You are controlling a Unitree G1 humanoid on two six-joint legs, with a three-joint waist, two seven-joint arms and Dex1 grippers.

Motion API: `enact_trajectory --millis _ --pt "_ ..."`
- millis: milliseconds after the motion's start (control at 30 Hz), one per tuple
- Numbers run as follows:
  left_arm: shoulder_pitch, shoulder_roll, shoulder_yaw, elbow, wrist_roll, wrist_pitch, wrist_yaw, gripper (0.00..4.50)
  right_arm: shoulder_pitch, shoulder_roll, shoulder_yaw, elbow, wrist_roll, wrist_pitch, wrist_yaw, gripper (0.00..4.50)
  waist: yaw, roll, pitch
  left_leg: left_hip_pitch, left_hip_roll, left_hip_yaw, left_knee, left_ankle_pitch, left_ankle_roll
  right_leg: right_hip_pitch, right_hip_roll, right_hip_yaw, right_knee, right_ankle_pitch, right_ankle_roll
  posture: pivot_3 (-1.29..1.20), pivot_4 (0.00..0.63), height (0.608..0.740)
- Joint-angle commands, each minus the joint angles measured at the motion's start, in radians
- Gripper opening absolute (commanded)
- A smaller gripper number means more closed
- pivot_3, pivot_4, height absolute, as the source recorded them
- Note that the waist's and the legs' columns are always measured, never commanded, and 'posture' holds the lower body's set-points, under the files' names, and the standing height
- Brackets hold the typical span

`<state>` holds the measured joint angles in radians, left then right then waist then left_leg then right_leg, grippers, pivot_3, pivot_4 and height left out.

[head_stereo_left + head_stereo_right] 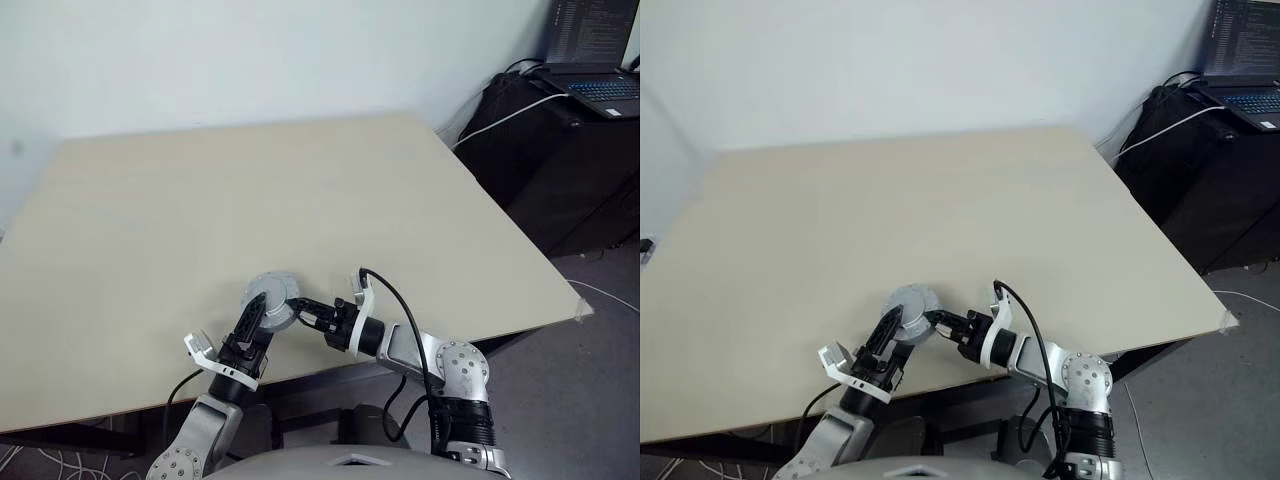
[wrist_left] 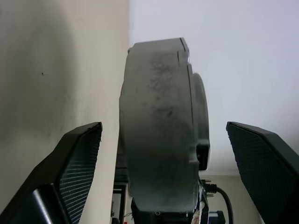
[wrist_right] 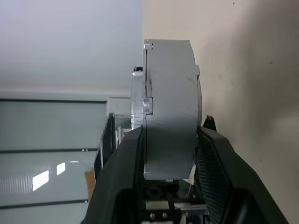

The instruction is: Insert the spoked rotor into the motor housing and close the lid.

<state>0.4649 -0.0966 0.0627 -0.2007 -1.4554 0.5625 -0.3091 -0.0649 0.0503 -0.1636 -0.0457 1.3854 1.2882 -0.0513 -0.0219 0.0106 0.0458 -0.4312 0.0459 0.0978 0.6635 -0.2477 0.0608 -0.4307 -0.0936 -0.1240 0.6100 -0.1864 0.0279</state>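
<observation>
My right pincer (image 1: 300, 312) grips a thick grey round metal assembly, the motor housing (image 1: 272, 298) with its lid (image 3: 136, 105) fitted on one face, clamped by its flat sides. In my right wrist view the housing stands on edge between my two black fingers (image 3: 212, 154), both pressed against it, with a seam line running round its rim and the thinner lid standing just proud of one face. The assembly is closed, so I cannot tell what sits inside it; the spoked rotor is hidden from me. My left pincer (image 1: 258, 322) stands wide, its fingers (image 2: 77, 161) on either side of the same housing and apart from it, not touching. The housing is held just over the near part of the pale wooden surface (image 1: 300, 190), between my two pincers. I can read no writing or label on the metal.
</observation>
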Motion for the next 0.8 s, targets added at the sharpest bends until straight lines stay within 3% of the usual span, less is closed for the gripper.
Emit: enact_trajectory --millis 33,67,167,367,767,800 --pt "-0.049 -0.081 -0.022 -0.037 -0.020 -0.008 -0.015 4.50 -0.008 0.002 0.010 -0.025 0.061 -0.001 0.014 1.30 0.000 0.000 0.000 0.000 0.000 0.000 0.000 0.000 0.000 0.000 0.000 0.000 0.000 0.000 0.000 0.00 0.000 0.740" --pt "-0.046 -0.080 -0.025 -0.041 -0.022 -0.009 -0.014 4.50 -0.009 0.000 0.009 -0.021 0.060 -0.003 0.015 1.30 0.000 0.000 0.000 0.000 0.000 0.000 0.000 0.000 0.000 0.000 0.000 0.000 0.000 0.000 0.000 0.00 0.000 0.740" --pt "-0.040 -0.076 -0.029 -0.045 -0.029 -0.007 -0.006 3.92 -0.010 -0.001 0.008 -0.017 0.062 -0.006 0.014 1.30 0.000 0.000 0.000 0.000 0.000 0.000 0.001 0.000 0.000 0.001 0.000 0.000 0.000 0.000 0.001 0.00 0.000 0.740" --pt "-0.033 -0.068 -0.042 -0.050 -0.040 0.008 0.012 2.09 -0.011 -0.004 0.014 -0.014 0.069 -0.013 0.007 1.30 0.000 0.000 -0.001 0.000 0.000 0.000 0.001 0.000 0.000 0.001 0.000 0.000 0.000 0.000 0.001 0.00 0.000 0.740" --pt "-0.030 -0.064 -0.047 -0.058 -0.040 -0.001 0.025 2.09 -0.011 -0.044 0.058 -0.059 -0.078 -0.102 0.085 1.30 0.001 0.002 -0.004 0.001 0.000 0.000 0.003 0.000 0.001 0.001 0.001 0.001 0.001 0.001 0.001 0.00 0.000 0.740" --pt "-0.032 -0.064 -0.045 -0.060 -0.038 -0.006 0.025 2.09 -0.012 -0.046 0.056 -0.057 -0.080 -0.106 0.091 1.65 0.001 0.002 -0.004 0.001 0.000 0.000 0.003 0.000 0.001 0.001 0.001 0.001 0.001 0.001 0.001 0.00 0.000 0.740"
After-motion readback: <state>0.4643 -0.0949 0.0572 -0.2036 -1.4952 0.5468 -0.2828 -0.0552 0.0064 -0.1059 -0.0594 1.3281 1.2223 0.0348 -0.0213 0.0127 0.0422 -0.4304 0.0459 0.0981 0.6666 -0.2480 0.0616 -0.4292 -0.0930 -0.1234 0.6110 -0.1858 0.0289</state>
